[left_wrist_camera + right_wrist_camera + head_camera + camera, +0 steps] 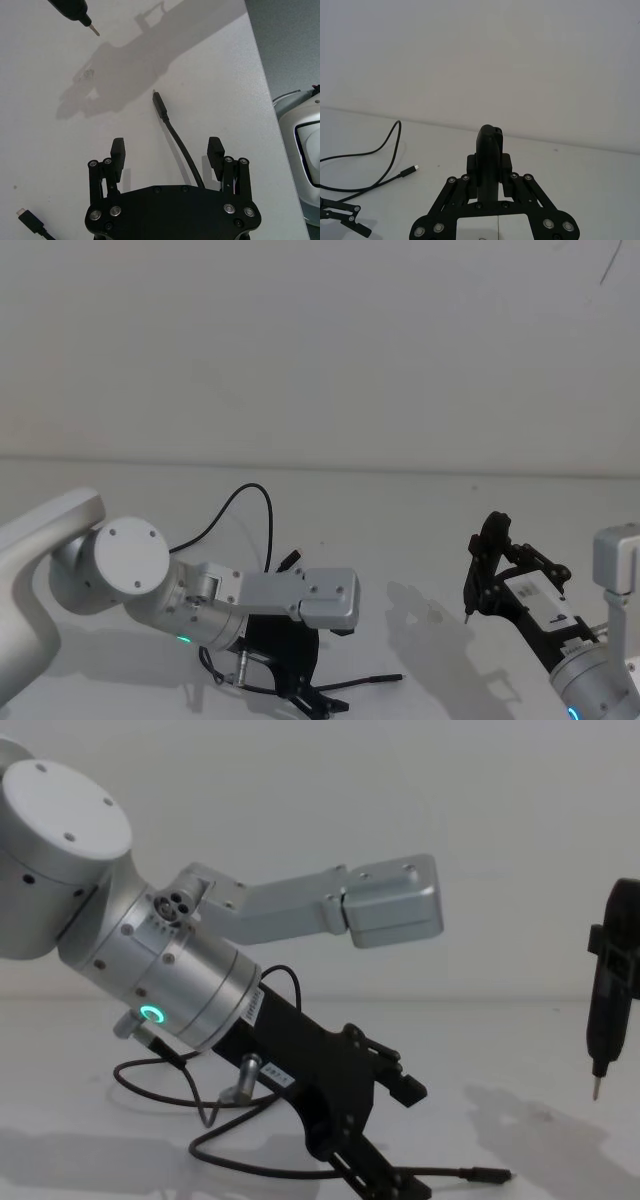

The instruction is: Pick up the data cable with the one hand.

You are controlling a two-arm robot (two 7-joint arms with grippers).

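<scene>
Reaching arm: left gripper, low over the near-left part of the white table; we read it as the nearer arm by far.
Jaw state: spread wide, nothing held.
Cable position: data cable lies flat on the table, with one straight end run passing between the open fingers, closer to one than the other.
Key relation: that run comes out from under the palm and heads right, its plug just past the fingertips. Its long axis crosses the closing line, so we judge that a drop and squeeze should pinch it.
Cable look: thin, black, limp. It loops far and left behind the arm, with the second plug lying apart.
Right gripper: parked at the right, closed on a dark pointed tool, well apart from the cable.
</scene>
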